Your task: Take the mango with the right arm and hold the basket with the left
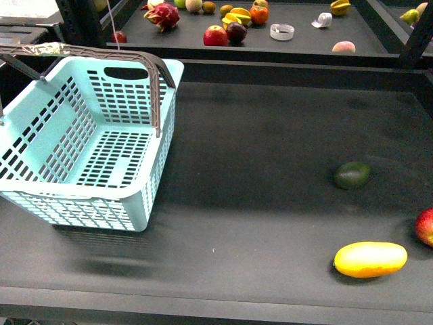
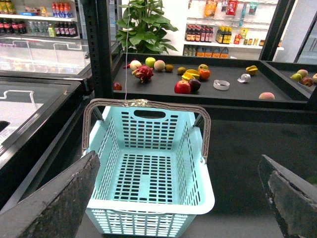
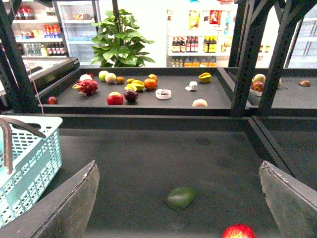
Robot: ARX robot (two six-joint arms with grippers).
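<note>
Judging by how things lie, neither half of the task is done yet. The dark table (image 1: 270, 135) carries everything. The pale blue basket (image 1: 81, 191) is at its left side, tilted, with its handle raised and nothing inside, and the fruit lies well apart from it on the right. The left gripper (image 2: 178, 156) faces the basket with its jaws spread wide, one finger at each lower corner of its wrist view, gripping nothing; the basket's rim and handle lie ahead of it, untouched. The right gripper (image 3: 178, 162) is likewise wide open and empty, looking across the table toward the dark green fruit (image 3: 180, 197). The mango (image 1: 370, 259) lies on its side near the table's front edge at the right, close to the red apple (image 1: 426, 227) and nearer the robot than the green fruit. It does not show in the right wrist view, so I judge that arm has to turn down toward it. What is left: close on the mango, lift it, and take hold of the basket.
</note>
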